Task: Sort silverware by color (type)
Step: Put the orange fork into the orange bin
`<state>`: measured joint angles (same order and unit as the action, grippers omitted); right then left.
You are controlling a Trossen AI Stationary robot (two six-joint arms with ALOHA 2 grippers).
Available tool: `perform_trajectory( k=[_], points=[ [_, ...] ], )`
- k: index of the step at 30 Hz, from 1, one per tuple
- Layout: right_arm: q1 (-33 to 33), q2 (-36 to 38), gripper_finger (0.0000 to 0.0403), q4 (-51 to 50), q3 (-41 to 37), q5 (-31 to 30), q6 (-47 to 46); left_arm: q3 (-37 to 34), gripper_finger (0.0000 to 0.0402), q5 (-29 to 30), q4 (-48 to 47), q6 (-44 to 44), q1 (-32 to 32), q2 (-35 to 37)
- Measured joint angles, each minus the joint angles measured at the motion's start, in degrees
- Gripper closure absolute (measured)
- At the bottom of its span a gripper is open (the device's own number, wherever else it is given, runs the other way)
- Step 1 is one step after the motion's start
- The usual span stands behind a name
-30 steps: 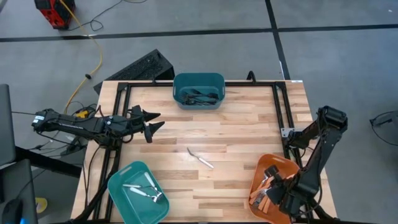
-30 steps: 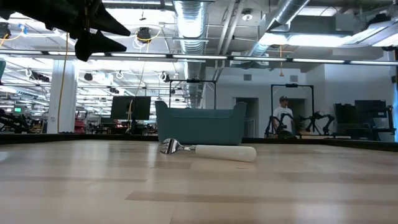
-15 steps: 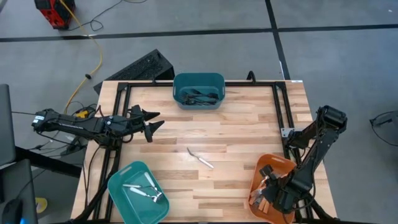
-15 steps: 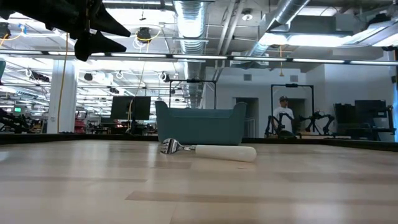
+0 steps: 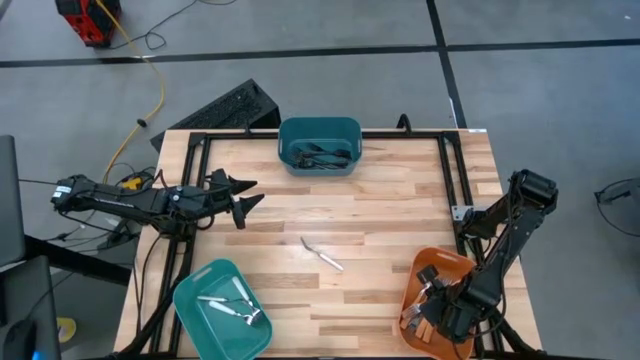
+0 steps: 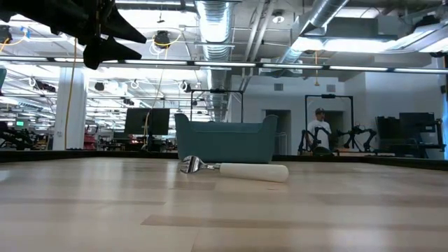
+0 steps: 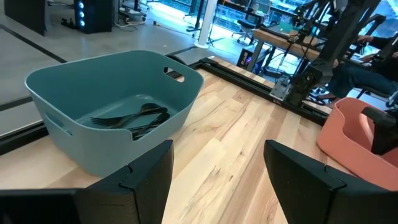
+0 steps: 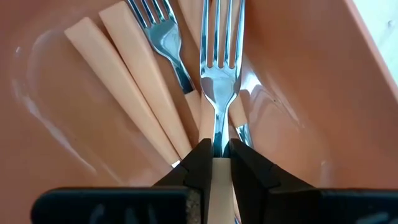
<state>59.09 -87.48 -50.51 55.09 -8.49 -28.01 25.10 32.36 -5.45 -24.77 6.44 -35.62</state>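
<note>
Down inside the glossy orange plastic bin (image 8: pixel 323 81) at the table's near right corner, the right gripper (image 8: pixel 214 158) was pinching the neck of an orange-handled fork with a shiny silver head (image 8: pixel 217 68), its dark fingers (image 8: pixel 198 163) drawn almost together on the thin metal. Smooth flat orange handles (image 8: pixel 134 81) of other forks lay fanned beside it, their polished tines catching the light.

Over at the left edge, the left gripper (image 5: pixel 243 197) hovered above the wood with its fingers (image 7: pixel 146 171) spread wide and nothing between them. From the left wrist view, the rounded teal plastic bin (image 7: pixel 81 106) with cut-out handles held a few dark matte utensils (image 7: pixel 134 118), at the far middle of the table.

Mid-table, one white-handled fork with a silver head (image 5: pixel 322 253) lay alone and flat on the boards, well apart from both grippers; in the low view its pale handle (image 6: pixel 252 171) looked smooth and rounded. A lighter teal plastic bin (image 5: pixel 195 320) at the near left corner held a few silver-and-white pieces (image 5: pixel 230 305).

The table (image 5: pixel 380 210) was pale butcher-block wood in long strips, framed by a black metal rail (image 5: pixel 455 170), standing on a grey concrete floor. Behind it the low view showed an open workshop with exposed ceiling ducts (image 6: pixel 217 17), and a person (image 6: pixel 320 133) stood far off.
</note>
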Motion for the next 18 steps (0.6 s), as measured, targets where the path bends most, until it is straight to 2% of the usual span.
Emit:
perform_trajectory(
  k=[18],
  points=[
    [0.00, 0.01, 0.0323, 0.05, 0.02, -0.23, -1.10, 0.00, 0.0167, 0.00, 0.04, 0.04, 0.00, -0.01]
  ],
)
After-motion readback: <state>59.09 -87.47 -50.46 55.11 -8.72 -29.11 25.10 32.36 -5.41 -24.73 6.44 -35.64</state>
